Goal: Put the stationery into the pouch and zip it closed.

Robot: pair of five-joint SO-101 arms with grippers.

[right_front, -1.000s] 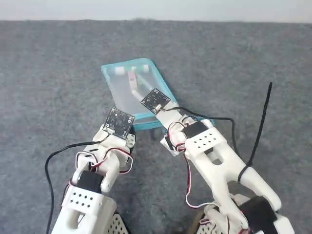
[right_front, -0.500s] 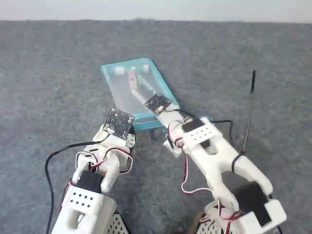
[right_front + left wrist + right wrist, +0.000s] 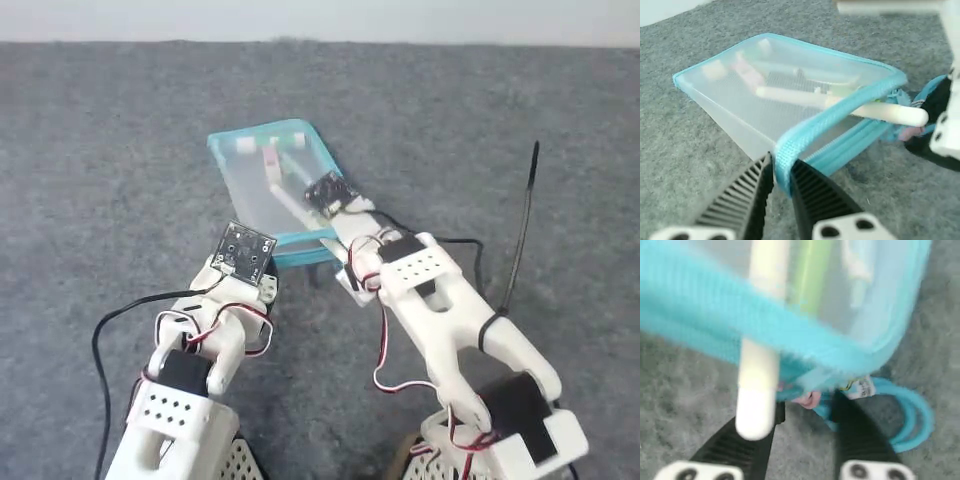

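Pouch lying open on the table, one pen poking out, an arm at either side of its mouth.

Nearest me, the left end effector point(image 3: 780, 166) pinches the teal trim of the pouch point(image 3: 755, 95) at its near corner. From above, the wrist boards point(image 3: 247, 250) hide both arms' fingers. Alongside, the right end effector point(image 3: 807, 407) stands spread at the mouth, with a white pen point(image 3: 760, 385) right against one finger and half out of the pouch. Something small and pinkish sits between the fingers, too unclear to name. The other stationery point(image 3: 747, 70) lies inside, dim through the clear wall. Beyond runs the grey, felt-like table point(image 3: 110, 140), then a pale wall point(image 3: 320, 18).
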